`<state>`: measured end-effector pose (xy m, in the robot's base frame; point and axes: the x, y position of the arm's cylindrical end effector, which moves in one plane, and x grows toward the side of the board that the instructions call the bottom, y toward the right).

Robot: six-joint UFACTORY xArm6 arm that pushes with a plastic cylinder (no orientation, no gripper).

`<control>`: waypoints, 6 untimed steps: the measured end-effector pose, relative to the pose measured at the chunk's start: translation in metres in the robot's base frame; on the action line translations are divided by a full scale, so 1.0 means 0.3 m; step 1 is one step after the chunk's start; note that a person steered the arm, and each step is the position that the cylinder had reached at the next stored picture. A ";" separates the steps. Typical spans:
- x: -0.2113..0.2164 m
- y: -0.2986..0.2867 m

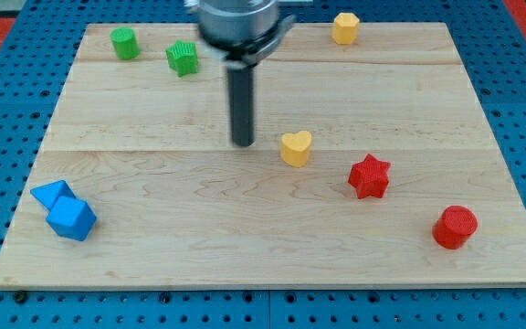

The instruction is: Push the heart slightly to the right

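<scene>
Nearest to you, the red cylinder point(454, 227) and two touching blue blocks point(65, 211) lay at the board point(245, 238) bottom. Further up stood the red star point(369, 176), then the yellow heart point(296, 147), with my tip point(243, 143) just beside it on the view's left, apart. No claw existed. Farthest were the green cylinder point(124, 43), green star point(182, 58), yellow hexagon point(345, 28).

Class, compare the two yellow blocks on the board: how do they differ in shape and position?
The yellow heart is lobed with a point; the yellow hexagon has flat sides. The yellow heart sits mid-board, just to the view's right of my tip; the yellow hexagon sits at the view's top edge, far from my tip. Both share the same yellow.
</scene>
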<state>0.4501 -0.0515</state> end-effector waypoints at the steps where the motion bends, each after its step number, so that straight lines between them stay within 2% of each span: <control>1: 0.167 0.023; 3: 0.013 0.292; 4: 0.084 0.293; 6: 0.553 0.056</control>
